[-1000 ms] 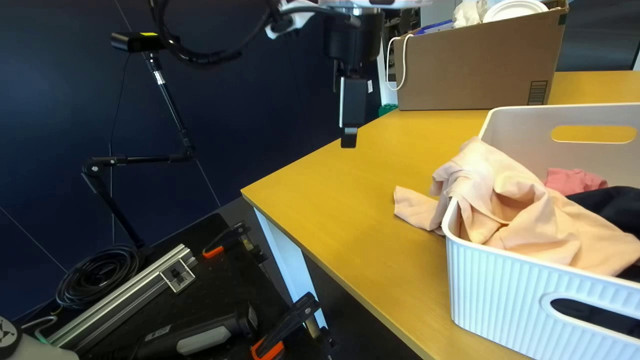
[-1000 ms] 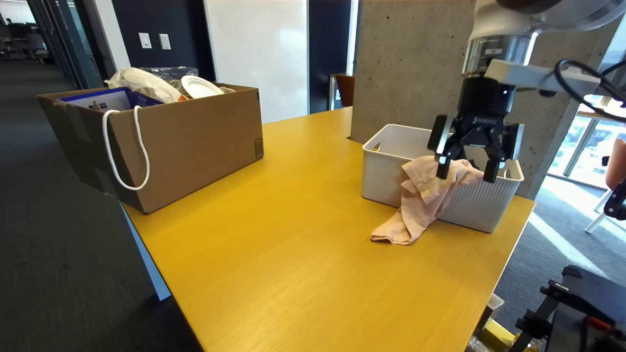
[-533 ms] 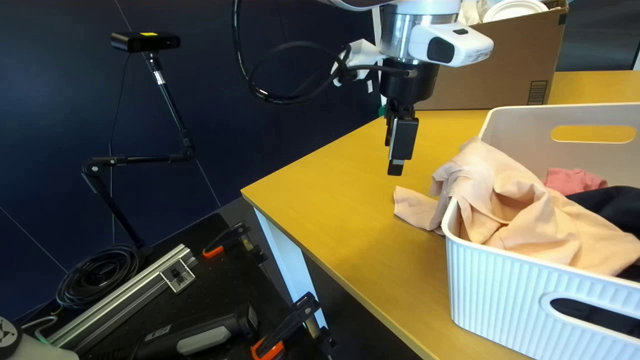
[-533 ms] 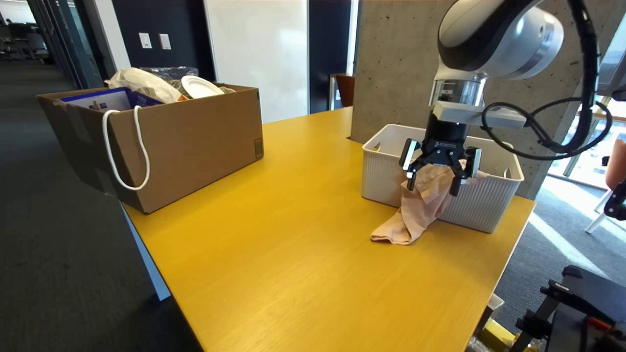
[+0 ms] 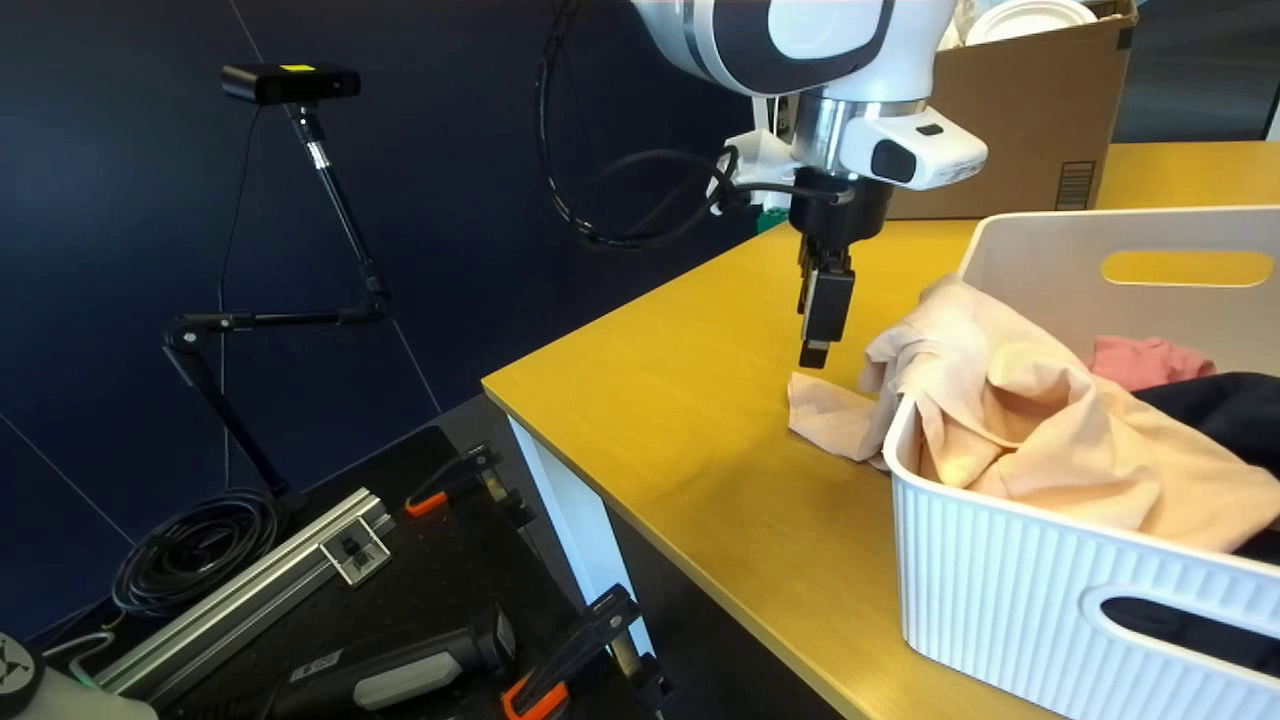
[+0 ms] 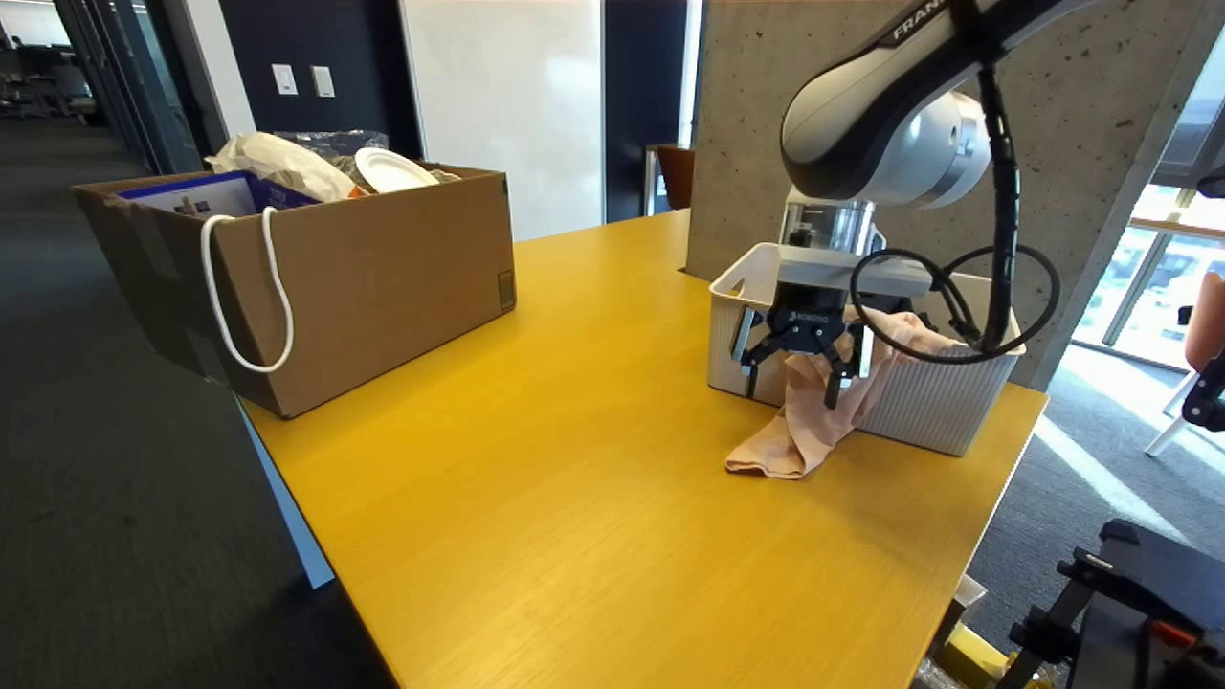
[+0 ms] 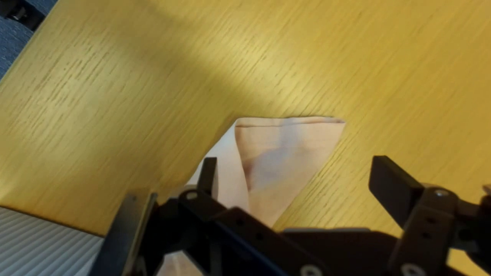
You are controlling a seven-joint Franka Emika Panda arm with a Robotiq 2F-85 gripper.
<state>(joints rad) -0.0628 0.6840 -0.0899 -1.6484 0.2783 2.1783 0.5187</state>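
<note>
Peach cloth hung off the bin below the pincer in an exterior view, jaws wide, empty. In an exterior view the pincer had just dropped closer, pink fabric farther off. Wrist view: cloth end lay below, between the fingertips, so probably easier to reach.

wrist view: close, down past black two-finger gripper | in an exterior view: gripper edge-on, white ribbed plastic basket nearer | in an exterior view: farther, gripper face-on across yellow wooden table | exteriors share all three
</note>
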